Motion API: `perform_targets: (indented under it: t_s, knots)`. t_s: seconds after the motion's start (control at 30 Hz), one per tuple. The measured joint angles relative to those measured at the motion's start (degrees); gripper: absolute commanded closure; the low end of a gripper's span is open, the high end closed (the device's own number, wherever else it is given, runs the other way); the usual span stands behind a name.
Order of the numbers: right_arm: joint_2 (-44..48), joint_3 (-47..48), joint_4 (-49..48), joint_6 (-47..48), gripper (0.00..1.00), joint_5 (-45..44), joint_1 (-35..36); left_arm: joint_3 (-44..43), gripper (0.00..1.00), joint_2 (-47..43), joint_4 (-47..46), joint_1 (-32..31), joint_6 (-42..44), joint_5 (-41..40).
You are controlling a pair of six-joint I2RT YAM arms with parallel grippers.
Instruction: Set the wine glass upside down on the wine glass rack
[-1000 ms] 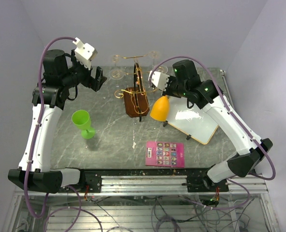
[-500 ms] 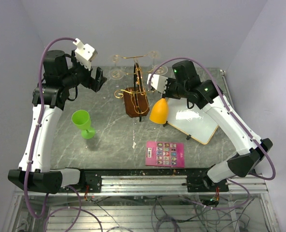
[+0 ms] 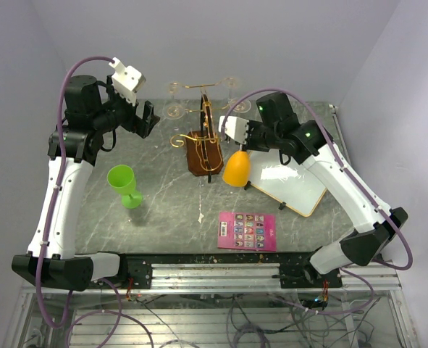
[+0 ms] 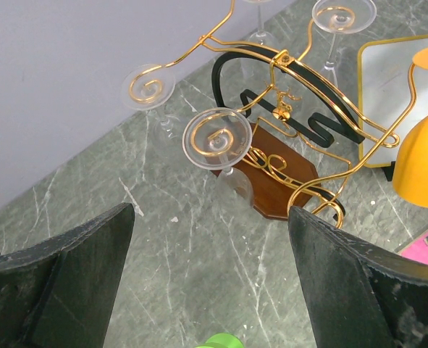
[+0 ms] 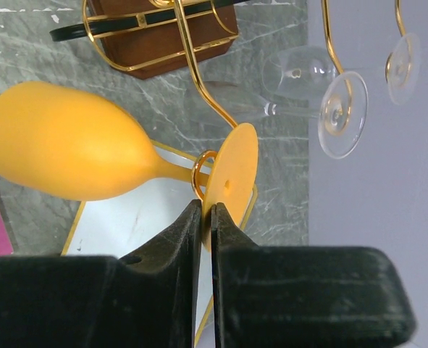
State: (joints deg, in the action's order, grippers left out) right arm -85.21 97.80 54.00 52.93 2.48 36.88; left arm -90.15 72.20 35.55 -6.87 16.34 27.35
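You are at the hanging step: your right gripper [image 5: 206, 217] is clamped on the foot of the orange wine glass [image 5: 61, 152]. The glass hangs bowl-down beside the wine glass rack [image 3: 205, 148], its stem seemingly inside a lower scroll, while your left gripper [image 3: 148, 119] hangs spread and empty at the left rear. Next, I judge, settle the foot onto the curl before loosening, then back out without tugging the thin wire. Your fingers hide the foot's lower edge, so you cannot tell whether the wire bears it, and the top view hides that contact.
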Motion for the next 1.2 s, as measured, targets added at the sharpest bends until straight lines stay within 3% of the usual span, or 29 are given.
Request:
perform_targets:
  t_s: [0.5, 1.2]
  knots:
    - [0.04, -0.13, 2.78, 0.11, 0.83, 4.48, 0.85, 0.66, 0.02, -0.72, 0.02, 0.0, 0.44, -0.02]
    - [0.76, -2.14, 4.0, 0.28, 0.82, 5.6, 1.11, 0.98, 0.02, -0.81, 0.07, 0.0, 1.07, -0.02]
